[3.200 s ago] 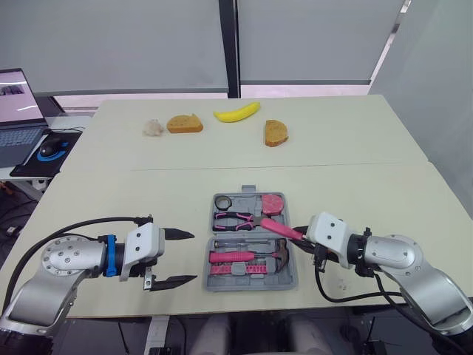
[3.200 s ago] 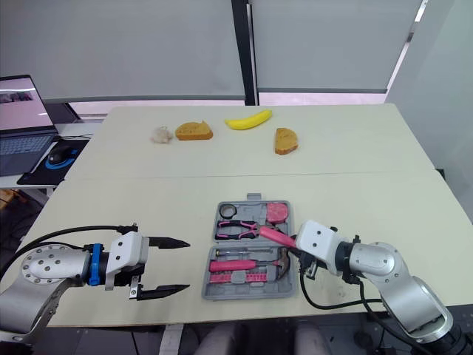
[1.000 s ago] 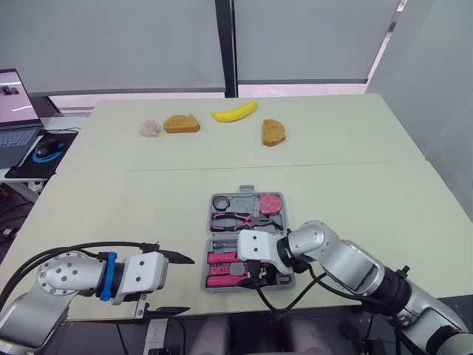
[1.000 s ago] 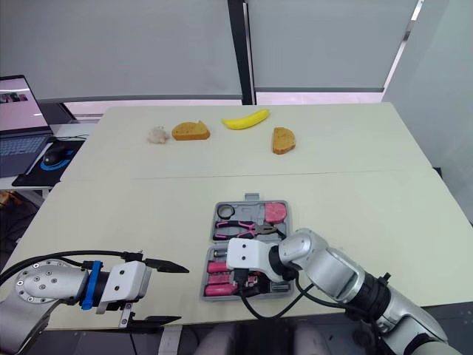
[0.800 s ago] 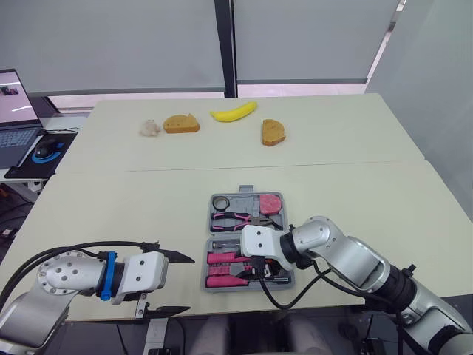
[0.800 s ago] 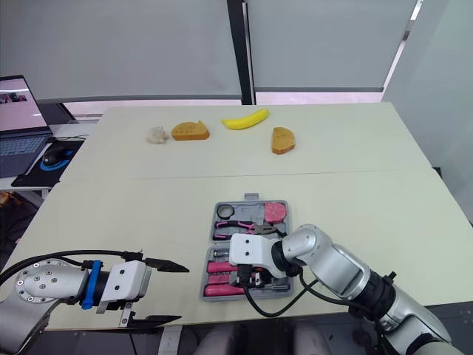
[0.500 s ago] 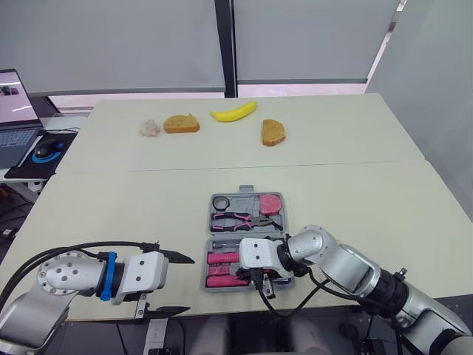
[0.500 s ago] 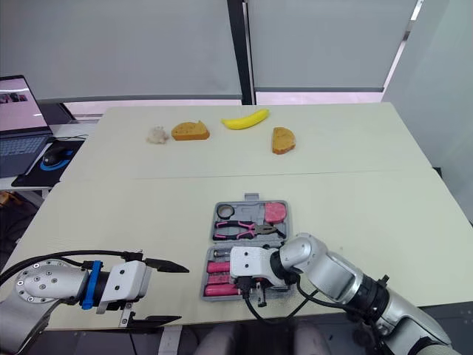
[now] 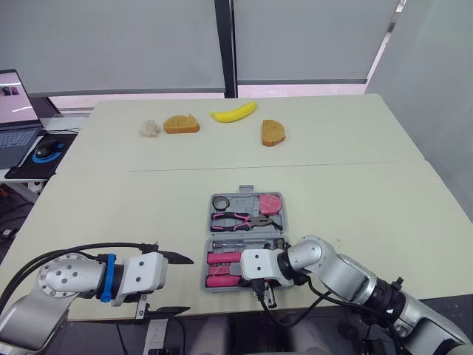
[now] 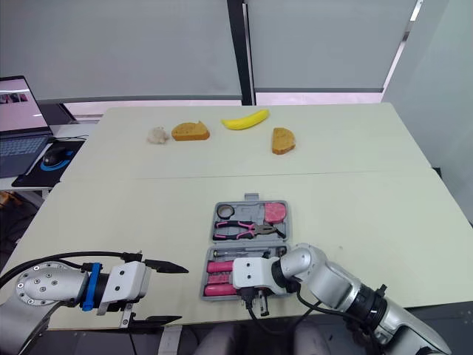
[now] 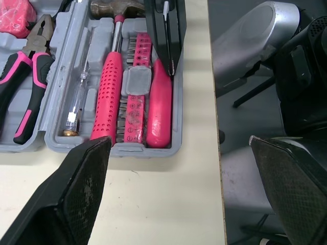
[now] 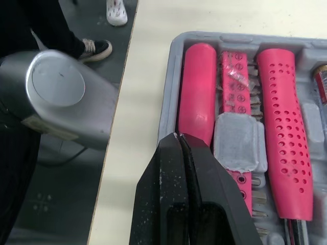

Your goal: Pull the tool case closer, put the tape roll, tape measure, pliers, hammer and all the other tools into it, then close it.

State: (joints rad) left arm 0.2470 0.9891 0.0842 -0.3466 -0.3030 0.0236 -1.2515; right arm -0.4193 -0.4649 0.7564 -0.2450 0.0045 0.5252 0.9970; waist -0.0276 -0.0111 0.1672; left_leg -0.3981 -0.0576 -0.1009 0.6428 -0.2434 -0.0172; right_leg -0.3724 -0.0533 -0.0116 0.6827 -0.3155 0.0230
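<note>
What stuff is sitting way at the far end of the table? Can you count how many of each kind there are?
Bread slices: 2
Banana: 1
Small pale lump (too small to tell what it is): 1
Total: 4

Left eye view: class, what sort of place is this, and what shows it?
Probably an office or lab room used for robot trials: grey roller blinds cover the windows, a laptop stands at the left, and a tool case shares the long pale table with a banana.
</note>
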